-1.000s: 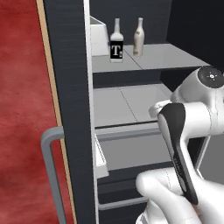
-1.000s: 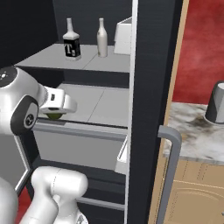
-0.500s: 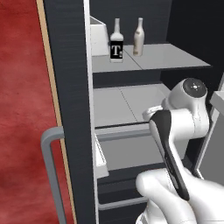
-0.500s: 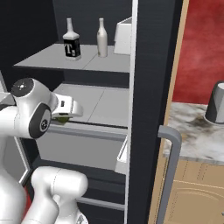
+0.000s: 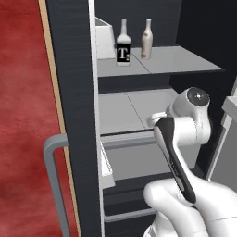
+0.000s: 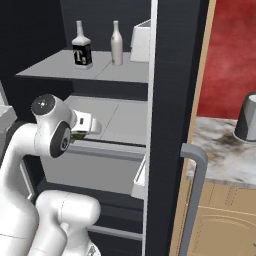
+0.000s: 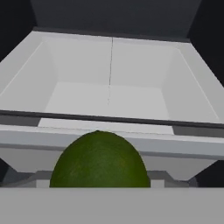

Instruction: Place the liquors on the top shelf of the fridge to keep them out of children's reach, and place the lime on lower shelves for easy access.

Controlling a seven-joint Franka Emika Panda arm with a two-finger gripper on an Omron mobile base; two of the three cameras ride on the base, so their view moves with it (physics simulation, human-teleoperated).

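Observation:
Both liquors stand on the fridge's top shelf (image 5: 180, 60) (image 6: 50, 69): the clear square bottle (image 5: 122, 46) (image 6: 82, 50) with its black "T" label, and the slim beige bottle (image 5: 146, 41) (image 6: 116, 47) beside it. My gripper (image 6: 80, 134) is shut on the lime (image 7: 99, 159) (image 6: 76, 135), a dark green ball. It hovers at the front edge of the lower shelf (image 5: 125, 109) (image 6: 117, 117), just above the drawer-like bin (image 7: 109, 96) (image 6: 95, 165). The lime sits between the fingertips in the hand view.
The open fridge door (image 5: 74, 92) (image 6: 172, 100) stands close beside the arm, with its grey bar handle (image 5: 53, 176) (image 6: 196, 185) and a white door bin (image 5: 104, 31) (image 6: 141, 42). A grey metal cylinder (image 6: 247, 117) sits on the marble counter (image 6: 220, 150).
The arm has swung in toward the fridge, carrying the lime a little closer to the lower shelf's front edge. The bottles have stayed put.

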